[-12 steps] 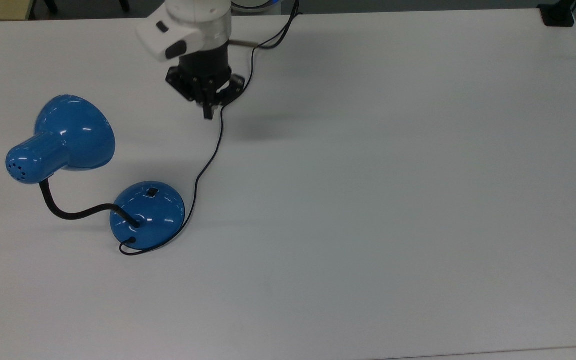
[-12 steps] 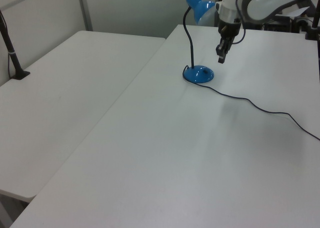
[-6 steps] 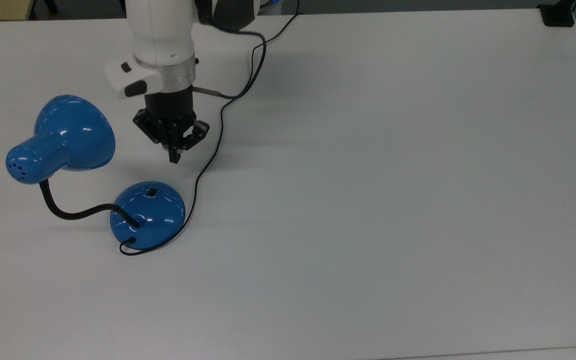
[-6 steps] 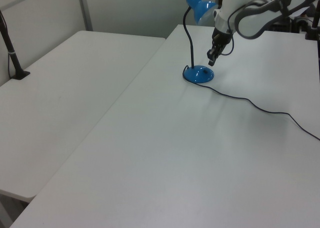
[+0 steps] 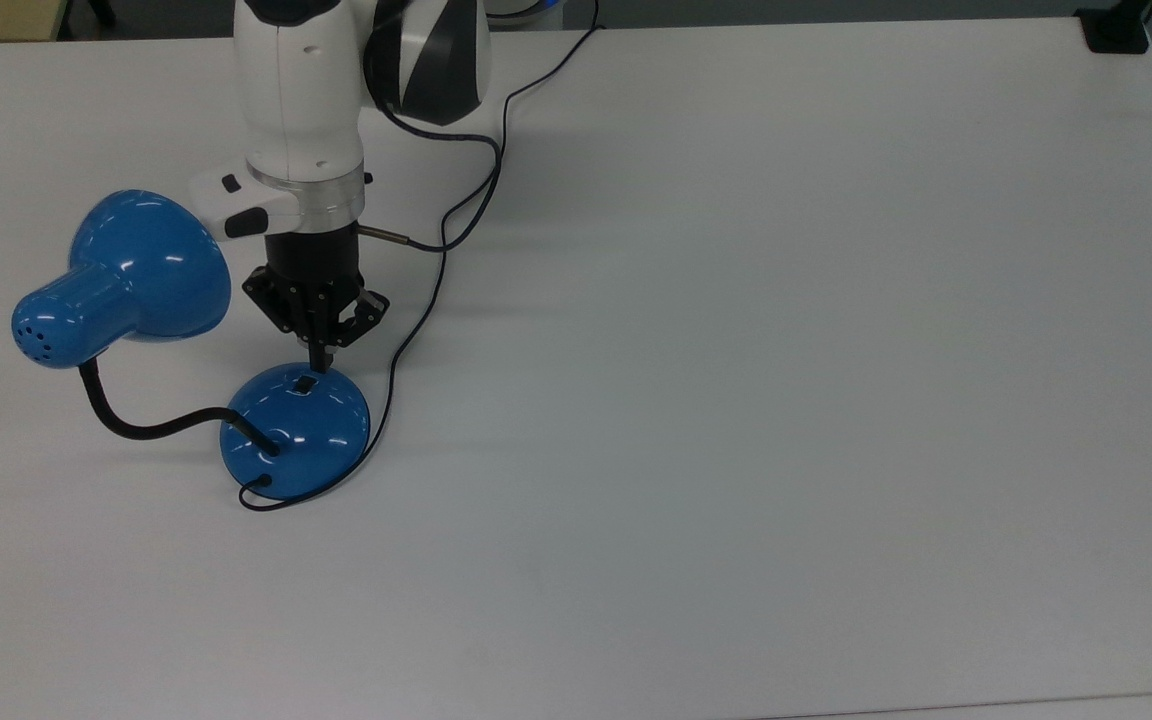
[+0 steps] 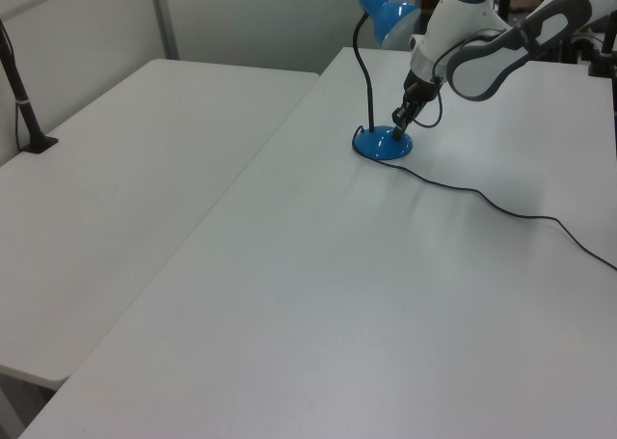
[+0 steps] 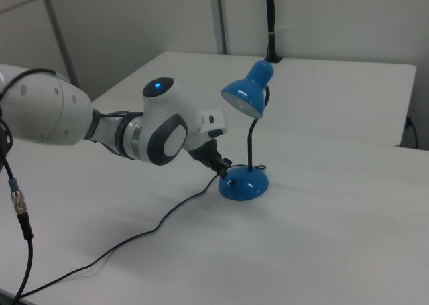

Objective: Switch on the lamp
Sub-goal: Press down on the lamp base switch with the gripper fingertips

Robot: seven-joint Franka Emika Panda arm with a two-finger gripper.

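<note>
The lamp [image 5: 296, 432] is glossy blue: a bell-shaped shade [image 5: 136, 272] with small vent holes in its cap, a matte black gooseneck [image 5: 151, 428] that curves in an S, and a round domed base with a small black rectangular switch [image 5: 305, 384] set in its upper slope. It stands on a smooth white table [image 5: 786, 400], toward the top view's left, well in from every edge. In the right view the shade [image 7: 247, 90] sits high over the base [image 7: 244, 184] and faces down toward the arm.

The gripper [image 5: 320, 362] is black, below a white and grey arm with rounded shells. Its fingers are drawn close together into a narrow tip and hold nothing. In the top view that tip points at the base's far rim, just above the switch; whether it touches the dome cannot be told. In the left view the gripper [image 6: 398, 130] slants down onto the base [image 6: 383, 144].

A thin black cord [image 5: 406, 340] leaves the base, loops around its near edge and runs up along the top view's right of the gripper, close beside it. The shade lies just beside the arm's wrist on the top view's left. The table is bare toward the top view's right and bottom. A second white table [image 6: 116, 169] adjoins at the left view's left, with a black post [image 6: 24, 101] clamped on it.
</note>
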